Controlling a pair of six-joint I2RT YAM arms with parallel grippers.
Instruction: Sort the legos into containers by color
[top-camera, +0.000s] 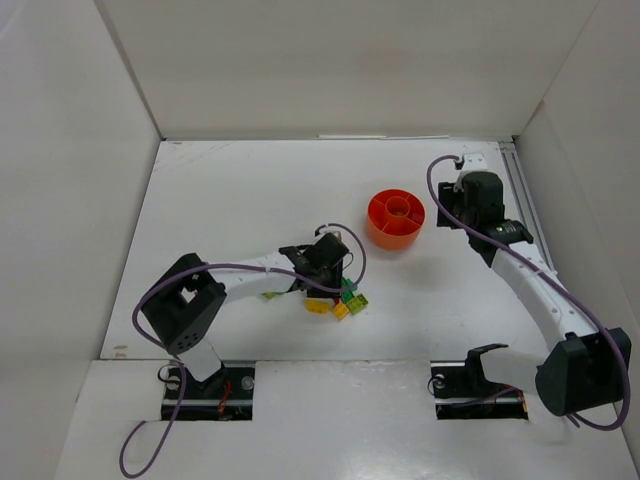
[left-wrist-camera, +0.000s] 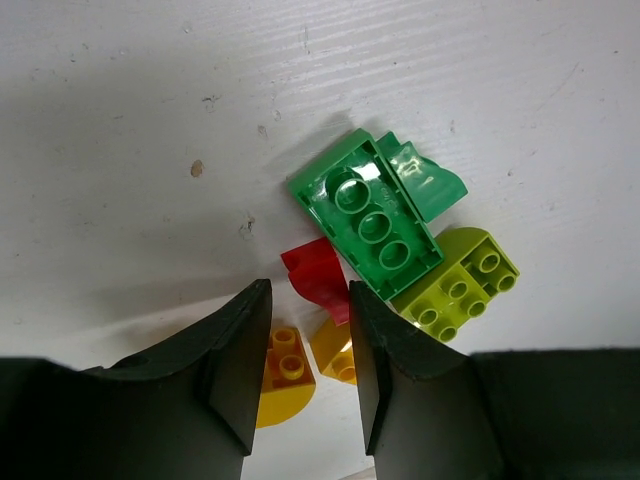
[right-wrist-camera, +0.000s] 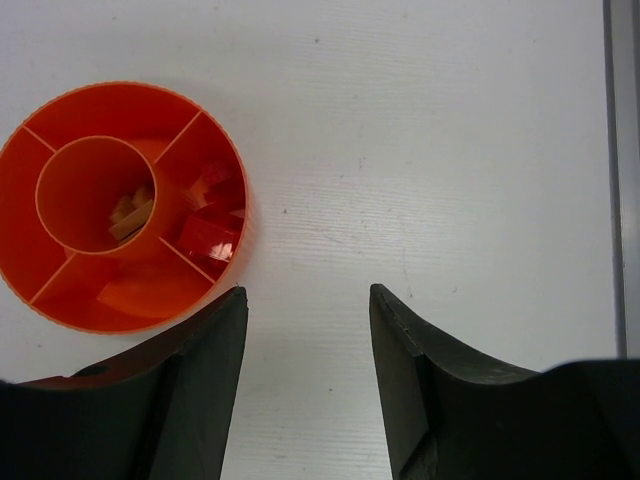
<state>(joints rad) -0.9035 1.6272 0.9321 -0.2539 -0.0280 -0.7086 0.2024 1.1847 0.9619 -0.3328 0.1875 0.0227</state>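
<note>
OK, left jaws are down over the lego pile (top-camera: 340, 300) on the bench (left-wrist-camera: 150, 100), roughly mid-bench, at the end of the left arm (top-camera: 250, 282). In the wrist view the gap between them is narrow, and the red brick (left-wrist-camera: 318, 280) sits right at the tips. I can't tell whether they pinch it or only straddle it. A yellow brick (left-wrist-camera: 287, 372) shows through the gap nearer the camera, partly behind one finger (left-wrist-camera: 235, 370). A second yellow brick (left-wrist-camera: 335, 352) is just beside it, under the red.

Beyond the red one:
- big green brick (left-wrist-camera: 370, 220), hollow side up, touching the red
- curved green piece (left-wrist-camera: 428, 180) against its far edge
- lime brick (left-wrist-camera: 462, 282), studs up, tucked against its side

Right jaws stand clearly apart with nothing between them, hanging above bare bench just beside the orange dish (right-wrist-camera: 110, 110). The dish is upright, beyond and to the right of the pile, apart from it. Its central cup (right-wrist-camera: 70, 180) holds a few tan/brown pieces (right-wrist-camera: 130, 215). The compartment on the side towards the right jaws holds red bricks (right-wrist-camera: 210, 235). I can't tell the contents of the other compartments from here.
</note>
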